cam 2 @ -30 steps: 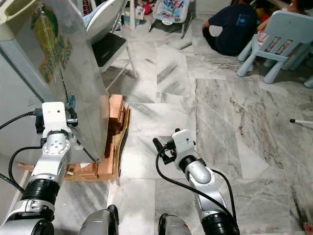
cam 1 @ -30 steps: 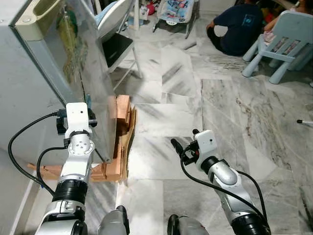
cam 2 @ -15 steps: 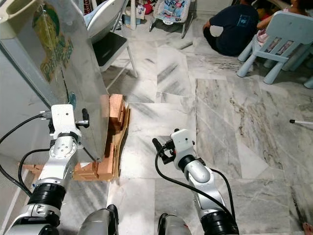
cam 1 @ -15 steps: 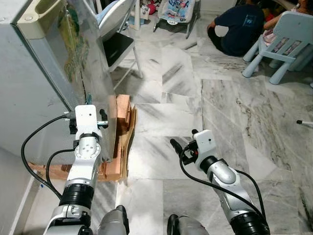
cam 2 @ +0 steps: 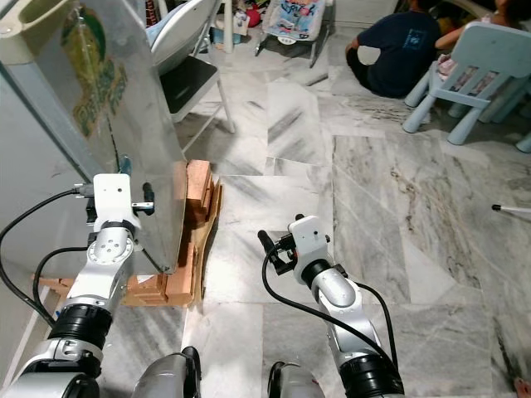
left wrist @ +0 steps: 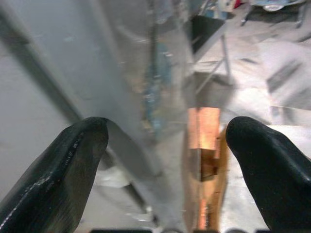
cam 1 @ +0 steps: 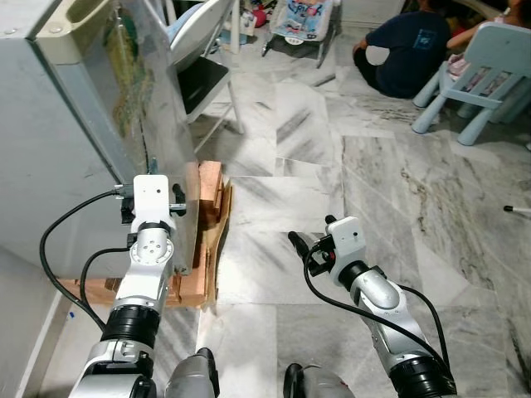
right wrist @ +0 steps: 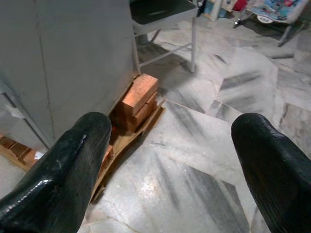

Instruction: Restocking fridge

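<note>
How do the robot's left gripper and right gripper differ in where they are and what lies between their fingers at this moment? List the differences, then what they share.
1. The left gripper is raised against the fridge door; the right gripper hangs lower, over bare marble floor.
2. In its wrist view the left gripper's fingers sit either side of the door's edge; the right gripper has nothing between its fingers.
Shared: both are open, with two black fingers.

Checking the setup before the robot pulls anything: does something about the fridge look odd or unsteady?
Yes. The grey metal fridge stands raised on stacked reddish wooden blocks and a wooden pallet rather than on the marble floor, a makeshift base. The open left gripper is at the door's edge.
</note>
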Tool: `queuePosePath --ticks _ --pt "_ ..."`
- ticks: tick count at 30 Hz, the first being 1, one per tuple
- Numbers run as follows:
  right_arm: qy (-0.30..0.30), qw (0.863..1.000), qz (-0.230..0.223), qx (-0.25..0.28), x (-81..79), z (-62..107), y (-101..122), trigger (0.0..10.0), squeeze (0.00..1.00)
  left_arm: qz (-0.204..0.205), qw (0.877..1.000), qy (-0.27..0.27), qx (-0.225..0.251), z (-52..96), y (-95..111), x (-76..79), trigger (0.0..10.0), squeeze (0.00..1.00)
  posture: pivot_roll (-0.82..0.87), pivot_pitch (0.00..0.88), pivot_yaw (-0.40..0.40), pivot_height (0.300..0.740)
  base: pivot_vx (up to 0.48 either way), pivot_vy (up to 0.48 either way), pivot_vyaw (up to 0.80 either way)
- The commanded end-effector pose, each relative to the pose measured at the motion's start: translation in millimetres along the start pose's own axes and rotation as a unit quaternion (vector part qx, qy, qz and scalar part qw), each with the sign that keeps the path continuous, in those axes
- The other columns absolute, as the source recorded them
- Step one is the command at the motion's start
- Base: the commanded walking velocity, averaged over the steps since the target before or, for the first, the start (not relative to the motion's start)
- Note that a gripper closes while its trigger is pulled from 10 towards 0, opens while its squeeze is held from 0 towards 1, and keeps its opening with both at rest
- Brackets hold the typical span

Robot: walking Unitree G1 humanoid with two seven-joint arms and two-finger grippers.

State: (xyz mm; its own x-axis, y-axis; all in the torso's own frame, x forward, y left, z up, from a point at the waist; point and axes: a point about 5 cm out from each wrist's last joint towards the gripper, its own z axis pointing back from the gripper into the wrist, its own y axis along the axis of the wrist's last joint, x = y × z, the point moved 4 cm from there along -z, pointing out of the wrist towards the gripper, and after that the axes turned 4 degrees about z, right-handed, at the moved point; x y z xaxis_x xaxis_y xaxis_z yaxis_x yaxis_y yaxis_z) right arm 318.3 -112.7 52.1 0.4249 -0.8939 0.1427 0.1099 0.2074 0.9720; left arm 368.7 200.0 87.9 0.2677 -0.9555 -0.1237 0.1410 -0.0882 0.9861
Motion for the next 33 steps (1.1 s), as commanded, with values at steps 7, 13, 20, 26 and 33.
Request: queuePosePath --ticks 7,13,20,26,33 --pt "0.001 1.000 0.000 -0.011 0.2 2.0 -7 10.0 0.00 0.000 0.999 0.030 -0.014 1.2 -10 -16.6 10.0 0.00 0.02 0.154 -0.031 0.740 0.000 0.000 0.00" --pt "0.001 1.000 0.000 -0.010 1.0 2.6 -7 10.0 0.00 0.012 1.000 0.000 0.001 -4.2 1 -3.2 10.0 0.00 0.01 0.154 -0.029 0.740 0.000 0.000 0.00" --pt "-0.004 1.000 0.008 -0.025 12.3 10.6 -15 10.0 0.00 0.027 0.997 -0.069 0.025 -6.2 20 30.2 10.0 0.00 0.01 0.156 -0.030 0.740 0.000 0.000 0.00" --pt "0.004 0.999 0.009 -0.036 7.8 8.6 -18 10.0 0.00 0.029 0.992 -0.117 0.035 -3.1 30 56.8 10.0 0.00 0.02 0.156 -0.032 0.740 0.000 0.000 0.00" --pt "0.037 0.994 0.035 -0.094 -1.8 13.4 -41 10.0 0.00 0.021 0.901 -0.421 0.098 77.7 67 192.7 10.0 0.00 0.03 0.151 -0.037 0.740 0.000 0.000 0.00"
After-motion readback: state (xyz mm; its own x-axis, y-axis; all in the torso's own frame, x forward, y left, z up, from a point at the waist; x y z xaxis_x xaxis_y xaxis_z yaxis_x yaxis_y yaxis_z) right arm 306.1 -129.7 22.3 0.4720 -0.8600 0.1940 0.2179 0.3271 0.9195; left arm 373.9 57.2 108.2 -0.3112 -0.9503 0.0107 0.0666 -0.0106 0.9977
